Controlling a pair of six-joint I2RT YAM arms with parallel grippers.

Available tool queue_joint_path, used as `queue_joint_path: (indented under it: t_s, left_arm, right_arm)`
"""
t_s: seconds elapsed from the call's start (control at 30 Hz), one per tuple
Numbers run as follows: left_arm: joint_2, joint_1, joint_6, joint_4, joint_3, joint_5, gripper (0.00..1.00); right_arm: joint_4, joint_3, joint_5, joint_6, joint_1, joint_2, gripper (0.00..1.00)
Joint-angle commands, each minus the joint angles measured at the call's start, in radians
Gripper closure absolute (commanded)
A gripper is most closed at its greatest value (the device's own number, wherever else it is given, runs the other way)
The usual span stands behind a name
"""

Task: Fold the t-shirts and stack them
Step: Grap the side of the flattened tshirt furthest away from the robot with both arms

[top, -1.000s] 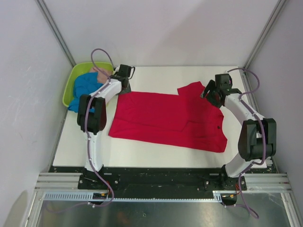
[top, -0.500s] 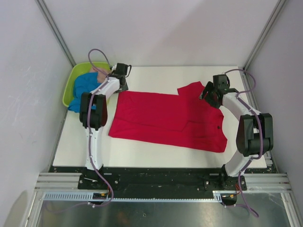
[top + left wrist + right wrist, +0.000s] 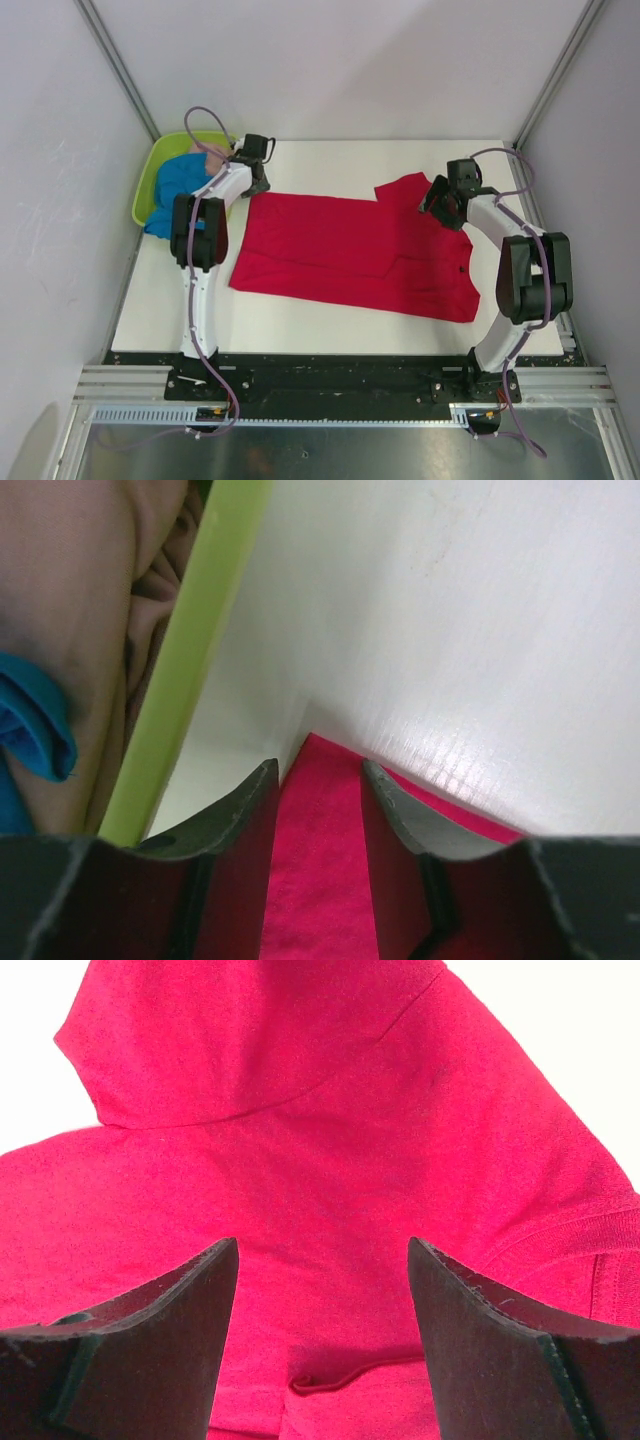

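The red t-shirt (image 3: 360, 250) lies spread flat on the white table. My left gripper (image 3: 254, 186) sits at its far-left corner. In the left wrist view the dark fingers (image 3: 245, 805) stand apart on either side of that red corner (image 3: 315, 860), left gripper (image 3: 319, 765) open. My right gripper (image 3: 438, 205) hovers over the shirt's far-right part near the sleeve. It is open wide (image 3: 322, 1243) above red cloth (image 3: 300, 1110) with a folded hem (image 3: 350, 1375). The blue t-shirt (image 3: 176, 186) and the pink t-shirt (image 3: 212, 155) lie in the basket.
The lime-green basket (image 3: 160, 155) stands at the table's far-left corner, its rim (image 3: 200, 660) just left of my left gripper. Frame posts rise at both far corners. Bare white table (image 3: 330, 160) lies beyond the shirt and along its near side.
My left gripper has shifted slightly toward the basket and its jaws have narrowed around the shirt corner. My right gripper has sunk a little lower over the shirt.
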Motion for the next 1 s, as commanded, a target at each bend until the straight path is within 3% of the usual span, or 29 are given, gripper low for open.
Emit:
queue_joint_path:
  t_s: [0.0,0.7,0.83,0.97]
  left_arm:
    - [0.012,0.019,-0.031,0.008,0.061,0.006,0.58]
    - [0.043,0.038,-0.089,-0.042,0.109,0.027,0.65]
    - [0.047,0.044,-0.097,-0.045,0.111,0.032,0.73]
    - [0.050,0.045,-0.095,-0.043,0.116,0.041,0.91]
  right_arm:
    - [0.027,0.043,-0.011,-0.022,-0.001,0.009,0.27]
    - [0.031,0.052,-0.045,-0.033,-0.018,0.052,0.28]
    - [0.034,0.058,-0.052,-0.036,-0.023,0.061,0.28]
    - [0.041,0.075,-0.055,-0.036,-0.024,0.075,0.28]
